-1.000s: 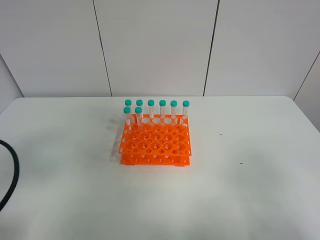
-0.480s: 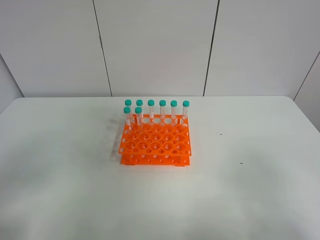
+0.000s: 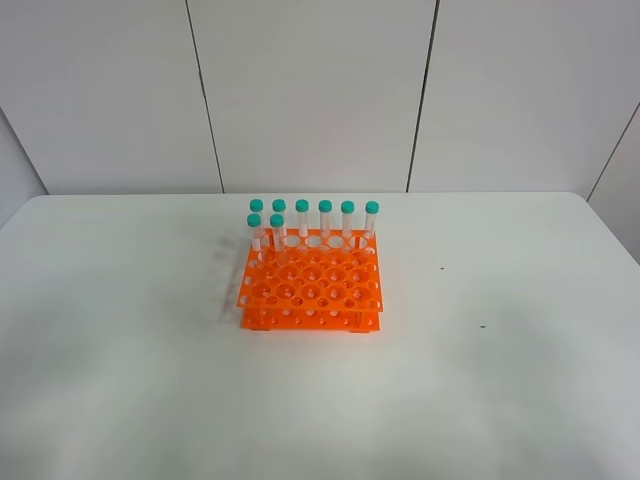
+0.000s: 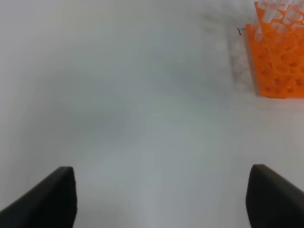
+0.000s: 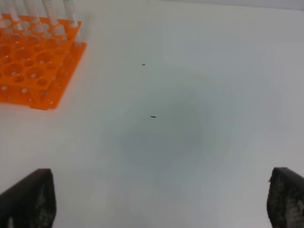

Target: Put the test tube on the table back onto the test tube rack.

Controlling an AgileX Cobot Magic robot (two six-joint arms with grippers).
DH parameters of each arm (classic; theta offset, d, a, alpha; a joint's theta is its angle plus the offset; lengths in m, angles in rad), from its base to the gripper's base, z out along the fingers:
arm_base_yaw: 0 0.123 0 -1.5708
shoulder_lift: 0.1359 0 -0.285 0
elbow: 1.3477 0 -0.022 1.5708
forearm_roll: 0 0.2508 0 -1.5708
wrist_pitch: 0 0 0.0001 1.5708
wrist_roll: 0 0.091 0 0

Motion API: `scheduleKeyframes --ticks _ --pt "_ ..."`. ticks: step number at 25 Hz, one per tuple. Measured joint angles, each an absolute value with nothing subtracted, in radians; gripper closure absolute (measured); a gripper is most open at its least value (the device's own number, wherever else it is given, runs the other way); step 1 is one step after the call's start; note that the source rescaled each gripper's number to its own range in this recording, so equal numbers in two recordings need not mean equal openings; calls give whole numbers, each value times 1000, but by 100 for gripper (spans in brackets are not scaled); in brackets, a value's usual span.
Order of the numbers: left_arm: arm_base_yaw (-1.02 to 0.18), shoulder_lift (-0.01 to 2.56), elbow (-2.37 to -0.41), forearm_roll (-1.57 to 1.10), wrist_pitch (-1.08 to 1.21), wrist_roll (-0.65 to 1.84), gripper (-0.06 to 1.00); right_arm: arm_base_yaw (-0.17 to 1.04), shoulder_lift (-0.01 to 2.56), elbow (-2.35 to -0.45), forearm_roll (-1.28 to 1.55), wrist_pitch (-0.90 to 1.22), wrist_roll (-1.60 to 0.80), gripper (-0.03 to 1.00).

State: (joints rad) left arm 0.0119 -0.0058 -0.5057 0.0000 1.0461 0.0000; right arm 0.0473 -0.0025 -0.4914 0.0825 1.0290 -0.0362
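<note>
1. Gone from the lower left edge of the high view is the black cable loop that curved there a second ago; since half a second ago nothing has shifted.
2. Left gripper (image 4: 161,199) — its two dark fingertips (image 4: 45,199) sit at the bottom corners of its wrist view, spread wide with nothing between them, over bare table (image 3: 120,380).
3. At the centre of the high view stands the test tube rack (image 3: 311,287), orange, upright on the white top.
4. Eight teal-capped tubes (image 3: 302,218) stand upright in it — six along the back row, two in the next row at its left end; no tube lies on the table.
5. Right gripper (image 5: 161,202) likewise gapes wide and empty; the rack shows at the upper left of its view.
</note>
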Motion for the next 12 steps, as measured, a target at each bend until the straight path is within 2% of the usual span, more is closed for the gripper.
scheduleKeyframes --ticks 12 --pt "12 -6 -506 0 1046 0 -6 47 -3 -491 83 1029 -36 -1"
